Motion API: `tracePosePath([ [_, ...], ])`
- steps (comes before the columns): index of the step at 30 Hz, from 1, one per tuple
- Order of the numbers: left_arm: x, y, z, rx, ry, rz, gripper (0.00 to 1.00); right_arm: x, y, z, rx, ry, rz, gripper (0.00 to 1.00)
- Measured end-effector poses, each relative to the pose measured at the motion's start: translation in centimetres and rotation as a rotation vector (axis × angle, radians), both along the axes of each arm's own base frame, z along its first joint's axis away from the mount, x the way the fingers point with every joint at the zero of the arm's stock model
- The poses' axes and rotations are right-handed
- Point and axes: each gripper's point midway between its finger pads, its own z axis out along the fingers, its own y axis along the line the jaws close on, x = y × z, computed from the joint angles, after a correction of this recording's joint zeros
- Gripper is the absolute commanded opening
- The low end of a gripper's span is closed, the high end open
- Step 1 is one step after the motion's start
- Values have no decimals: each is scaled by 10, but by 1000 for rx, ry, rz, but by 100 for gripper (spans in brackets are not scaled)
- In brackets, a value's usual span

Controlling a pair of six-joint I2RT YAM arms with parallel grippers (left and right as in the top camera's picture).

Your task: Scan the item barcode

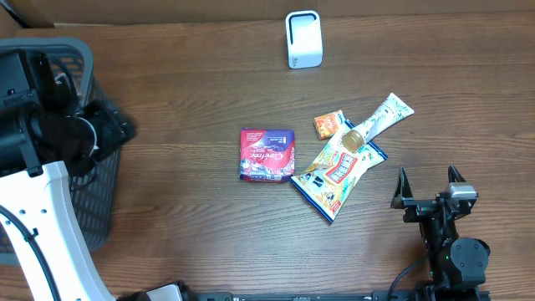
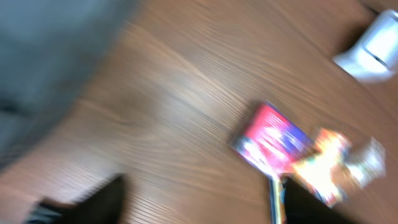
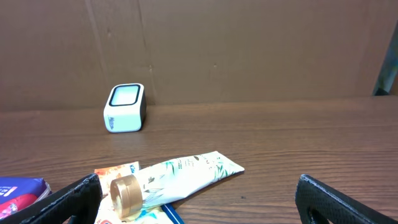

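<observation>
A brown wooden table (image 1: pixel 192 217) fills the overhead view, with a strip of cardboard wall (image 3: pixel 249 50) along its top edge. A white scanner (image 1: pixel 303 38) stands upright near the top centre, well apart from everything else. A grey mesh basket (image 1: pixel 102 201) sits at the left edge, and the left arm (image 1: pixel 50 209) reaches up over it from the lower left.

The goods to scan lie in a loose group right of centre. A red packet (image 1: pixel 267 155) lies flat on its own at the middle of the table. Just to its right is a blue and yellow snack bag (image 1: pixel 338 171) lying diagonally. A pale tube (image 1: pixel 383 119) with a gold cap rests with its cap end on the bag's upper corner. A small orange sachet (image 1: pixel 328 124) lies just left of the tube.

The left gripper (image 2: pixel 202 183) also shows in a badly blurred wrist view. Its two dark fingers (image 2: pixel 93 202) stand far apart at the bottom of the frame with bare wood between them, and they hold nothing. The red packet and the scanner smear across the right of that frame.

The right gripper (image 1: pixel 428 176) sits at the lower right, near the snack bag but clear of it. Its fingers (image 3: pixel 68 199) are spread wide and empty, pointing toward the tube and the scanner beyond.
</observation>
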Motion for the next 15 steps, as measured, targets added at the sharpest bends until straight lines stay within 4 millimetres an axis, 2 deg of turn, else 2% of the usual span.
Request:
tracePosePath([
  [4, -4, -46, 5, -148, -26, -221, 97, 0, 0, 0, 0, 0, 0, 100],
  [9, -8, -102, 6, -224, -40, -465, 100, 0, 0, 0, 0, 0, 0, 100],
  [15, -19, -151, 1, -231, -22, -675, 100, 0, 0, 0, 0, 0, 0, 100],
])
